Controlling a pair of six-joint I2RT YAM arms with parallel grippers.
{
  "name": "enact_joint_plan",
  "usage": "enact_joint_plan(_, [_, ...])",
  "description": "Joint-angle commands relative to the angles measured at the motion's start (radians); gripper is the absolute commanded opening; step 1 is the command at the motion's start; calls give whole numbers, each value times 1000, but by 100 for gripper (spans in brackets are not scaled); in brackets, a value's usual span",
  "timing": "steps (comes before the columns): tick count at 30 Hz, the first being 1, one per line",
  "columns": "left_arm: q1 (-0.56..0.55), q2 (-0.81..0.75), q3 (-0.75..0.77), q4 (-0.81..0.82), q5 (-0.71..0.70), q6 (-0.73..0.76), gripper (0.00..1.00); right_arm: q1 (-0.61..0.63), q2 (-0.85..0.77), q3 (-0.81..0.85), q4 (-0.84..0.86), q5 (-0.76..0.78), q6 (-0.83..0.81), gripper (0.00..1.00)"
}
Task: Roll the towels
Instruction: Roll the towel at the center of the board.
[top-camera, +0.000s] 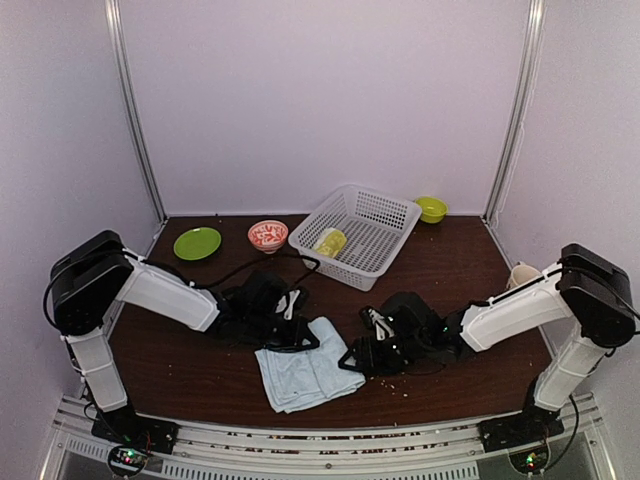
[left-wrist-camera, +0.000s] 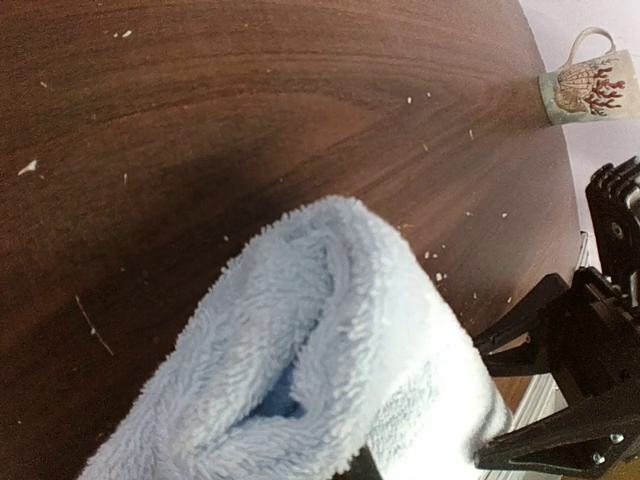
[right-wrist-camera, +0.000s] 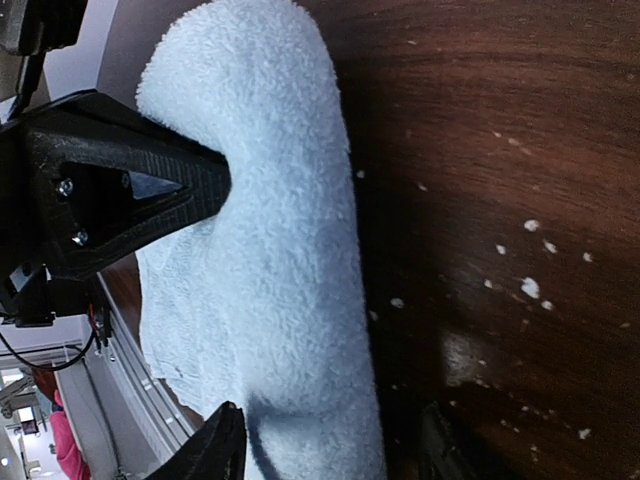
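Observation:
The pale blue towel lies on the dark table near the front, its right edge folded over into a thick roll. My left gripper is at the roll's left end and looks shut on the lifted fold; the towel hides its fingers except a dark tip. My right gripper is open at the roll's right end, one finger on each side of it. The lime-green towel sits rolled in the basket.
The white mesh basket stands at the back centre. A green plate and a red-patterned bowl are back left. A small green bowl is behind the basket. A mug stands at the right edge. Crumbs dot the table.

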Motion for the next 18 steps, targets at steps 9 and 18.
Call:
enact_joint_plan(9, [0,-7,-75,-70,-35,-7,0,-2,112,-85,340,-99,150,14])
enact_joint_plan(18, [-4,-125,-116,-118,-35,-7,12,53,-25,226,-440,268,-157,0])
